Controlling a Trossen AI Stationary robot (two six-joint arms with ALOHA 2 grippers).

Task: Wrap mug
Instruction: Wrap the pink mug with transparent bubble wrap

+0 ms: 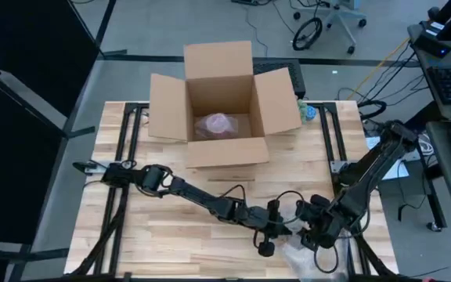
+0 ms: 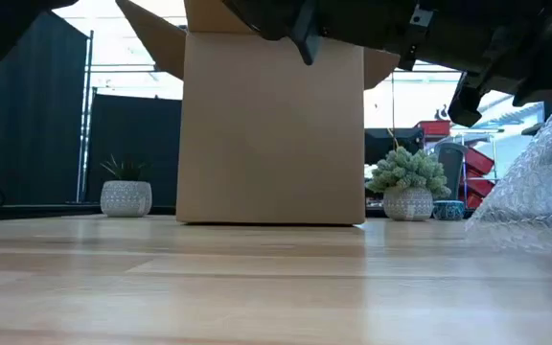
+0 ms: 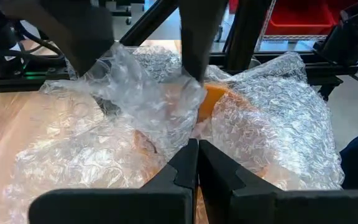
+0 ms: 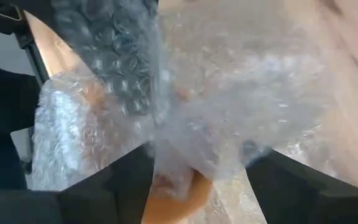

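the bubble wrap (image 3: 260,124) is bunched at the table's (image 1: 131,235) near edge, straight ahead of the left claw (image 3: 197,163), which is clenched on nothing, with the orange mug (image 3: 213,99) half swaddled inside it, nearer the right claw (image 4: 191,163), which is open around the wrap.

The light wooden counter (image 1: 131,235) carried an open cardboard box (image 1: 224,110) at its far middle, flaps spread. Crumpled bubble wrap (image 1: 308,260) lay at the near edge, towards the right. Two small potted plants (image 2: 125,192) (image 2: 408,184) stood either side of the box.
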